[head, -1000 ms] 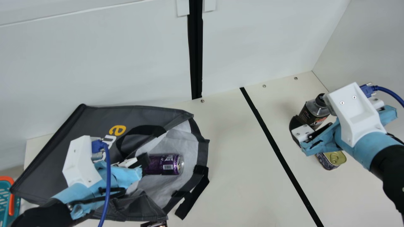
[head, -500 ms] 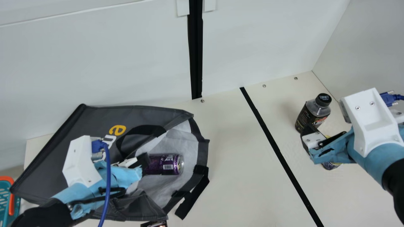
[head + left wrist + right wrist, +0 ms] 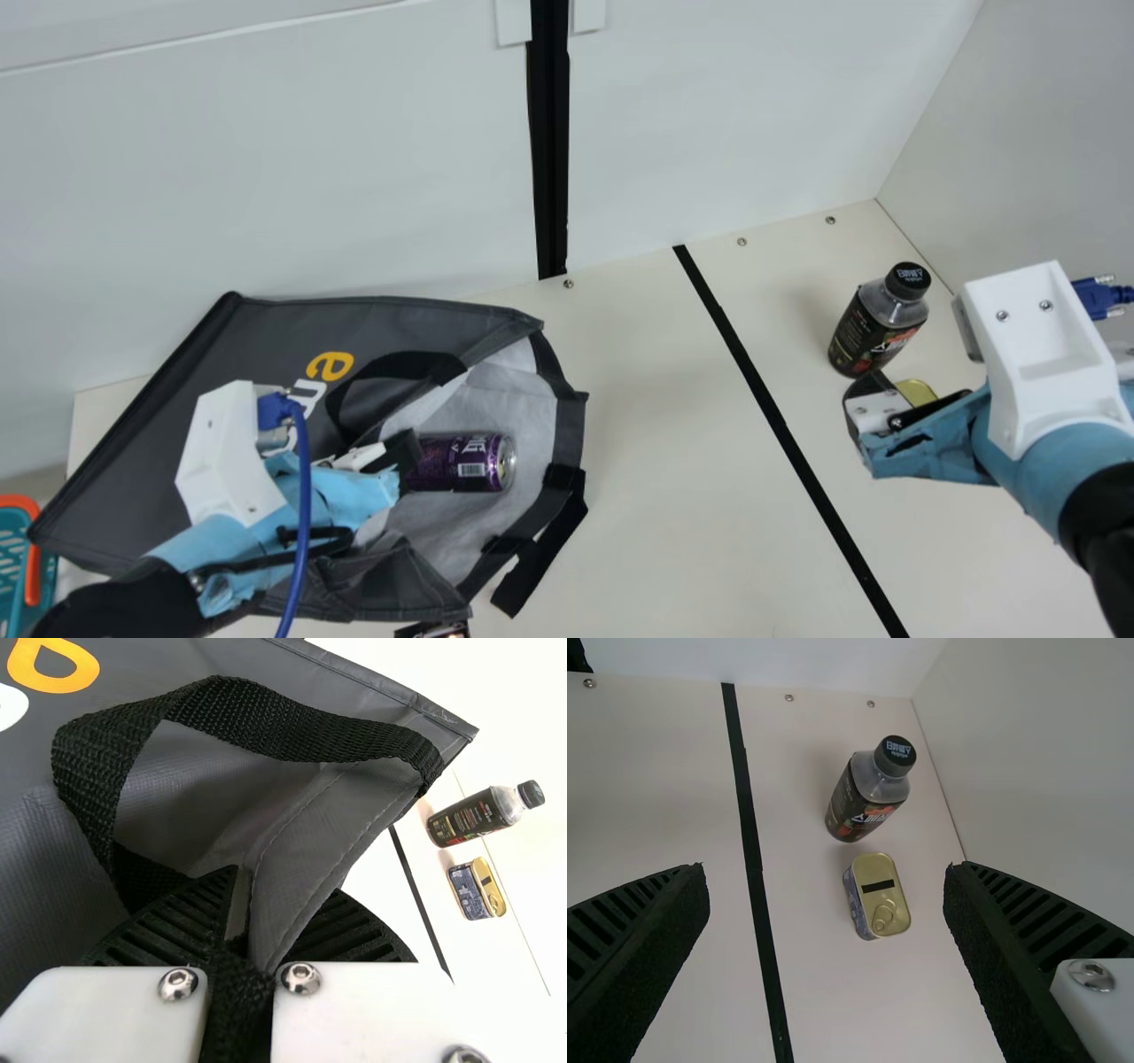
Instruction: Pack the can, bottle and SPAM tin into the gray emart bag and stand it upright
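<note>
The gray emart bag (image 3: 292,341) lies flat with its mouth facing right; the purple can (image 3: 461,462) lies on its side on the pale lining. My left gripper (image 3: 404,450) is at the mouth, and in the left wrist view the gripper (image 3: 244,935) is shut on the bag's edge (image 3: 306,846). The bottle (image 3: 879,321) stands upright on the table at right. My right gripper (image 3: 921,377) is above the SPAM tin (image 3: 915,391), partly hiding it. In the right wrist view the gripper (image 3: 826,904) is wide open, the tin (image 3: 876,896) below between its fingers.
A black tape line (image 3: 780,425) crosses the table between bag and bottle. A teal and orange basket (image 3: 16,558) is at the left edge, a small dark object (image 3: 432,630) at the bottom edge. White walls (image 3: 726,115) stand behind and at right.
My right arm has moved right and toward the table's front, away from the bottle, which now shows whole. The left arm, bag and can have kept still.
</note>
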